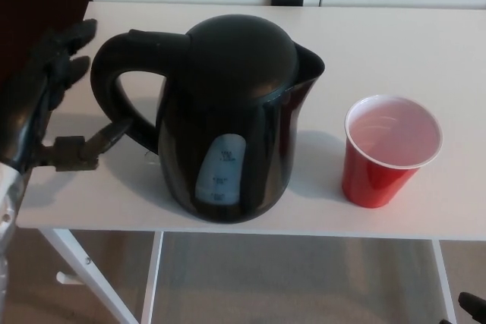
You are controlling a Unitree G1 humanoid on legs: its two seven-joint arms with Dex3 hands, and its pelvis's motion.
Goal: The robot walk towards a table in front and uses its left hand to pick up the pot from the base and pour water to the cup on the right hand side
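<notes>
Kettle: the black electric kettle (228, 119) stands upright near the front edge of the white surface (395, 43), handle toward the robot's left, spout toward the cup; its base is hidden beneath the body, so I cannot tell how it sits on it.
Cup: the red plastic cup (389, 151) stands upright to the right of the kettle, near it but not touching, and looks empty as far as the pale inside shows.
Step in hand: reaching for the handle; judging by the layout, the pick-up is not yet done and pouring is some way off.
Left robot hand: the left robot hand (53, 104) is spread wide at the surface's left edge and holds nothing; the two upper fingers (64, 55) sit level with the top of the handle (114, 96), just beside it.
Thumb: the thumb (106, 138) points at the lower curve of the handle and looks to be touching it or very nearly so; I cannot tell which.
Next move: the hand needs to slide further right so the fingers pass through the handle loop, then close firmly before any lift.
Right robot hand: only a small dark piece shows at the bottom right corner, too little to judge.
Risk: a shallow grip on a heavy kettle could let it tilt.
</notes>
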